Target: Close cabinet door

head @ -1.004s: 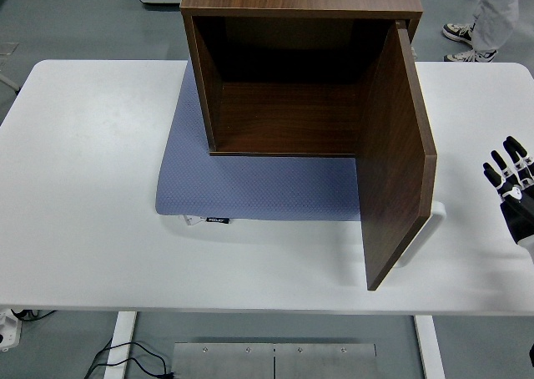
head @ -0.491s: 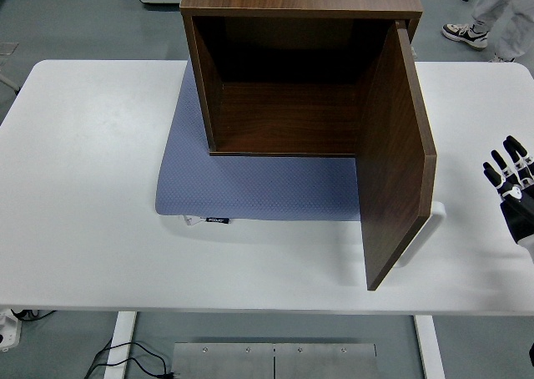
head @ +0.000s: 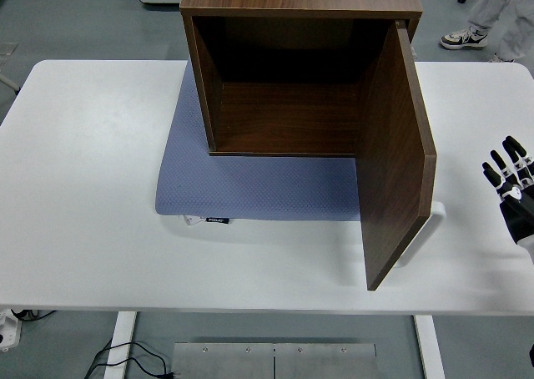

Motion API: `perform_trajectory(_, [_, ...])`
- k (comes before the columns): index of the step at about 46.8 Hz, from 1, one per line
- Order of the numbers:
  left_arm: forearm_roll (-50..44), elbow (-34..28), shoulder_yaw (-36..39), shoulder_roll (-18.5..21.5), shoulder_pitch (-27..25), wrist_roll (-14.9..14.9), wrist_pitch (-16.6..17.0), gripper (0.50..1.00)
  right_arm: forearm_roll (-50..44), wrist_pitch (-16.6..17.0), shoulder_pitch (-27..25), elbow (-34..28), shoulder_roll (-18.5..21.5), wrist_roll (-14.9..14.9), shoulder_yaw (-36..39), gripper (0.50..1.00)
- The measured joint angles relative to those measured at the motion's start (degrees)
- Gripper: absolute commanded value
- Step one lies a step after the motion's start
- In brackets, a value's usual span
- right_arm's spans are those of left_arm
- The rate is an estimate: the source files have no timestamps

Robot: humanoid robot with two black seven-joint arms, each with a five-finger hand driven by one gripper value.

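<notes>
The dark brown box-shaped cabinet [head: 288,78] and its open door [head: 396,158] looked like wood-grain veneer with a smooth, low-sheen finish, the door carrying a white, plastic-looking handle [head: 424,229] on its 3 o'clock face. Beneath it lay a blue-grey mat [head: 250,187] with a fine dotted, matt texture, on a smooth matt white table [head: 83,187]. At 3 o'clock the right hand [head: 513,191] showed black and white hard-looking plastic segments with a slight gloss.
</notes>
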Motion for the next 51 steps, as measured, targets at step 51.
perform_trajectory(51, [0.01,0.0,0.0,0.0,0.0,0.0,0.0,1.0,-0.07,0.12,0.71,-0.31,-4.26,0.0,0.84,1.0])
